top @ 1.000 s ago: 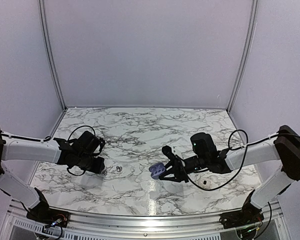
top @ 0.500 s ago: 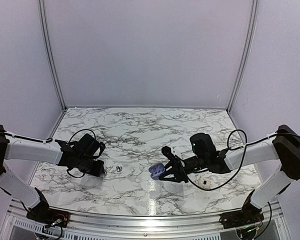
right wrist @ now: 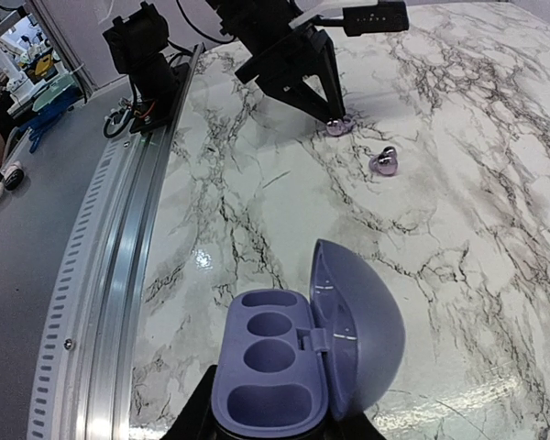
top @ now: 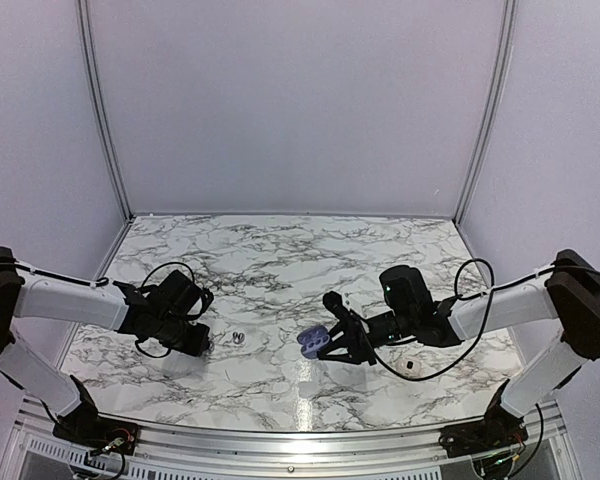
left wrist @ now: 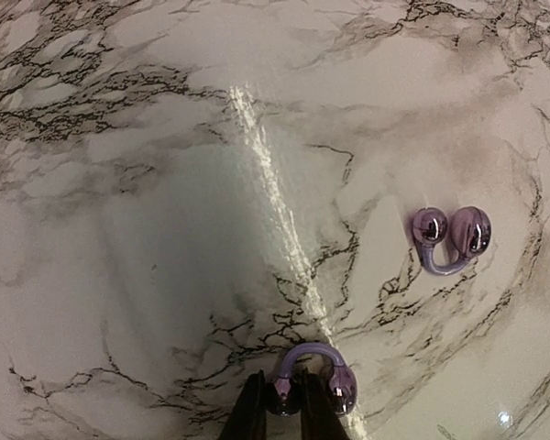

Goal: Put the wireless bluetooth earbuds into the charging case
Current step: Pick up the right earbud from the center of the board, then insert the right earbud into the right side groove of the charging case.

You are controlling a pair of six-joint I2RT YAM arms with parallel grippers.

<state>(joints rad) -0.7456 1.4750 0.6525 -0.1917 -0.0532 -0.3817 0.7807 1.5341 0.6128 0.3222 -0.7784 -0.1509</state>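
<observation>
Glossy white worktop (top: 280, 250), black-veined marble pattern. Pale matte walls (top: 300, 100), aluminium posts (top: 98, 100). Left gripper (left wrist: 281, 396), near the left edge, is pinched on one bulb of a shiny purple C-shaped earbud (left wrist: 342, 390) lying on the worktop. Second earbud (left wrist: 451, 234) lies near it, toward the centre. Right gripper (right wrist: 273, 429) is clamped on the open lilac charging case (right wrist: 275, 367), matte with rounded wells, mid-worktop. Since a second ago the left arm has edged toward the near edge; case unmoved.

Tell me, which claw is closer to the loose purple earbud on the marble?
Left. The left claw is just beside the loose earbud, closed around its twin; the right claw is farther off on its other side, holding the open charging case.
</observation>
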